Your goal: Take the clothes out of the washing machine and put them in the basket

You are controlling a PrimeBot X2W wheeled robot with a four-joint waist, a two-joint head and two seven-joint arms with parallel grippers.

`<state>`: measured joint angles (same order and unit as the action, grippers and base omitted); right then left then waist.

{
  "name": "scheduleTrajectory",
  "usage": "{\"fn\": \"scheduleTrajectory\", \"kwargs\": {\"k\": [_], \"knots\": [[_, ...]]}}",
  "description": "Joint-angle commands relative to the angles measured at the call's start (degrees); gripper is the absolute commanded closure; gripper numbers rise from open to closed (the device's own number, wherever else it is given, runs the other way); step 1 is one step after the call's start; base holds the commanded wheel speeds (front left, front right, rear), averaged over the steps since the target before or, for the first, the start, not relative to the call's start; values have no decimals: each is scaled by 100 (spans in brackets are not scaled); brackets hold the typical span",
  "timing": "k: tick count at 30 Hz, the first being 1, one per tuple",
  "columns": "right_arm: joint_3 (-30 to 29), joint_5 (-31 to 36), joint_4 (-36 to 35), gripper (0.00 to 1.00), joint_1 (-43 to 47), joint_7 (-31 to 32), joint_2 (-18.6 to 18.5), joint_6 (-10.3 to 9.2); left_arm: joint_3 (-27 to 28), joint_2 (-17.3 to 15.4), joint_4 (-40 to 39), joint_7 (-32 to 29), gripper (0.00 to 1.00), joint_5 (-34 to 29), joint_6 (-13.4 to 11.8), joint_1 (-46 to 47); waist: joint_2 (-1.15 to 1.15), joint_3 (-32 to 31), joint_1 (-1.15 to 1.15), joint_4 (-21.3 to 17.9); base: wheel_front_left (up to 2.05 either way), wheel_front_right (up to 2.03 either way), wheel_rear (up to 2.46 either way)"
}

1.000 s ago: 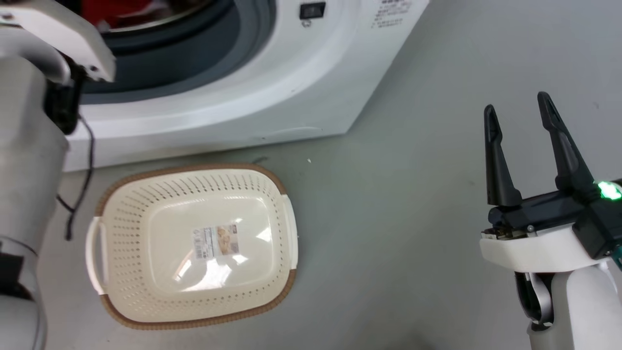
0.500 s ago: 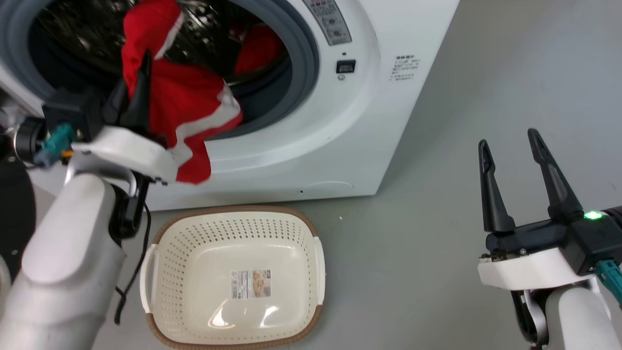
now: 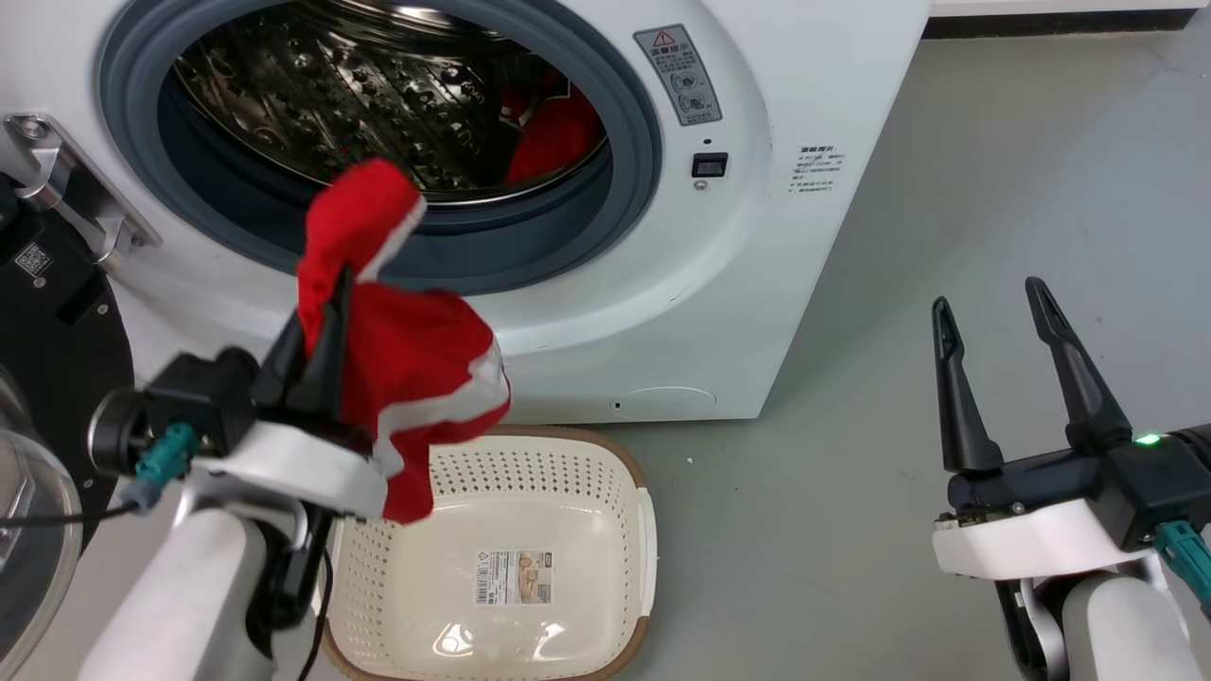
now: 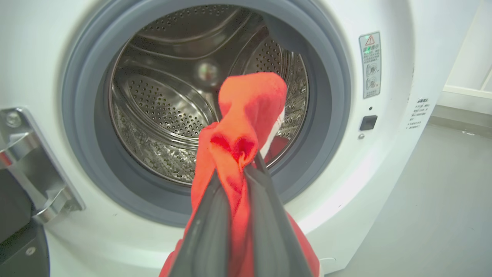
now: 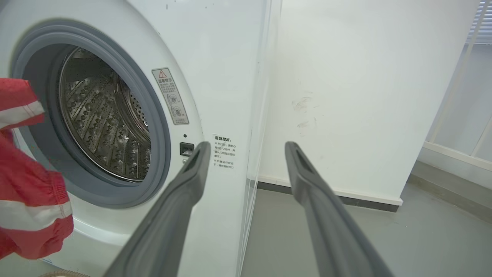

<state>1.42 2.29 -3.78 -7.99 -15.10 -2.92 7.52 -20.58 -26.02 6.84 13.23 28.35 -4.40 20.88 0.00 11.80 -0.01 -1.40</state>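
Now left pincer (image 4: 236, 173), clamped on a red jersey (image 3: 416, 369), has drawn it clear of washing machine (image 3: 757, 284), above basket (image 3: 530, 468), left rim; seemingly another jersey (image 3: 558, 137) remains in drum (image 3: 312, 85); right pincer (image 3: 987, 293) wide, idle; release next.

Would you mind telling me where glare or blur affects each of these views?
Head view: sharp except for the motion-blurred left gripper and red jersey, with white glare patches on the basket bottom and highlights in the drum. Left wrist view: the left gripper and red jersey, close to the lens, look soft, the red oversaturated. Right wrist view: the right gripper is blurred while the washing machine looks crisp.
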Motion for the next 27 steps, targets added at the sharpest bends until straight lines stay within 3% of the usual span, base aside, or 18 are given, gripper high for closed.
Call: {"fn": "scheduleTrajectory", "kwargs": {"k": [1, 6, 15, 27], "knots": [[-16, -33, -4, 0, 3, -10, 8, -6, -20, -11, -33, -17, 100, 19, -15, -117, 0, 10, 1, 10, 0, 0, 0], [-17, -28, -10, 0, -35, -10, 8, -6, -179, 34, 129, -81, 100, 82, 45, -406, 0, 152, 1, 24, 0, 0, 0], [19, 66, -138, 0, -369, -10, 7, -6, -532, 390, 2176, 58, 100, 85, 553, 107, 0, 967, 1, -217, 0, 0, 0], [-128, -34, -473, 0, -797, -11, 8, -6, -758, 712, 4813, 173, 100, -99, 1036, 1682, 0, 2466, 1, -782, 0, 0, 0]]}}
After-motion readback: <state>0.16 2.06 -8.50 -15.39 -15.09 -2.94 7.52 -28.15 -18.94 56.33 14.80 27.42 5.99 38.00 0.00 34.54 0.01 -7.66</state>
